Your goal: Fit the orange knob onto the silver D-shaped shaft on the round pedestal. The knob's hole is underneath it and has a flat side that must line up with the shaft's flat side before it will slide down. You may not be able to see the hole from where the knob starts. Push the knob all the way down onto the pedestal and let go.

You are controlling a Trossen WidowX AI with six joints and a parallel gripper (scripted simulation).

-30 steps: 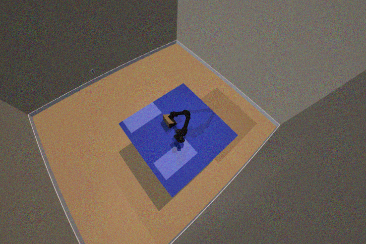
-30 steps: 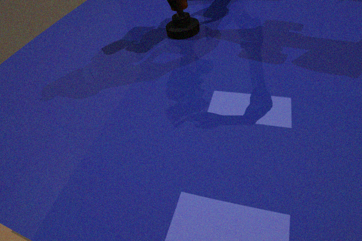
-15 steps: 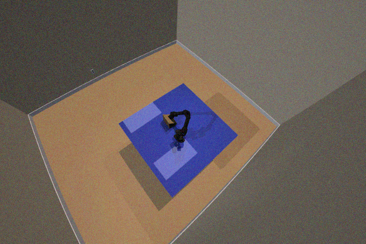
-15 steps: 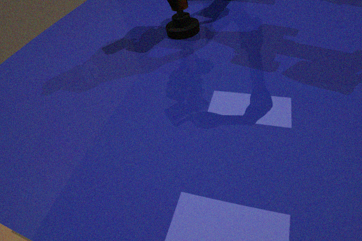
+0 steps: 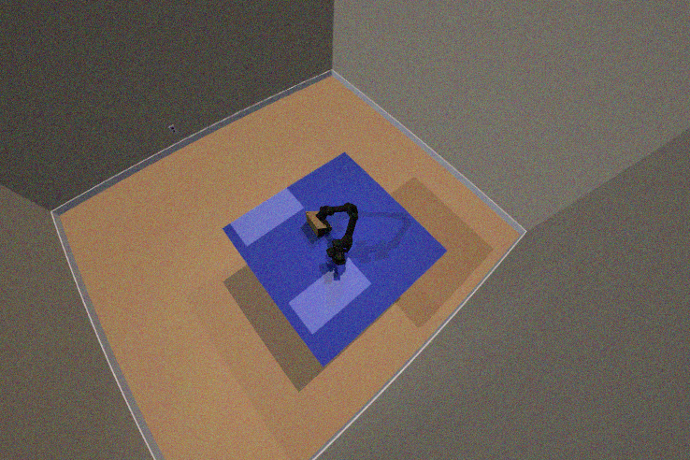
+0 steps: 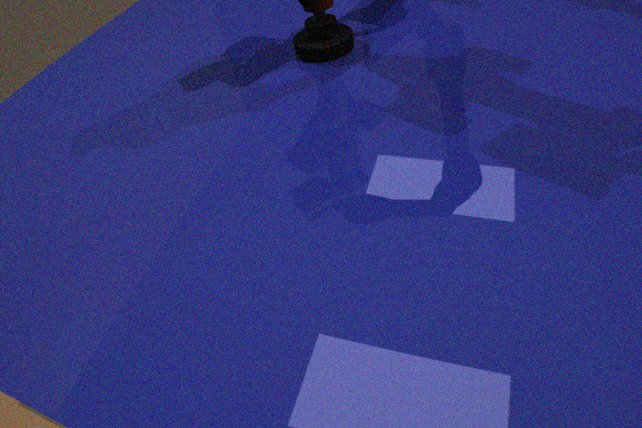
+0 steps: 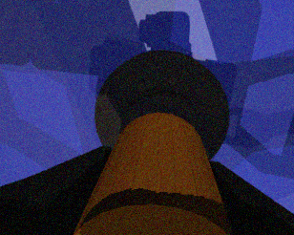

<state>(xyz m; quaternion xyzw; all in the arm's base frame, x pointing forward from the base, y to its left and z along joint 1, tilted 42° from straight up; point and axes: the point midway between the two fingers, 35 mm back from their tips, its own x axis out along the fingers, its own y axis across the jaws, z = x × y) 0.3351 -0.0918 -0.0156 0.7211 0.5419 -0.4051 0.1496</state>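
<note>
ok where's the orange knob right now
The orange knob is in the gripper, just above the round pedestal, at the exterior view's top edge and the wrist view's lower middle.
</note>
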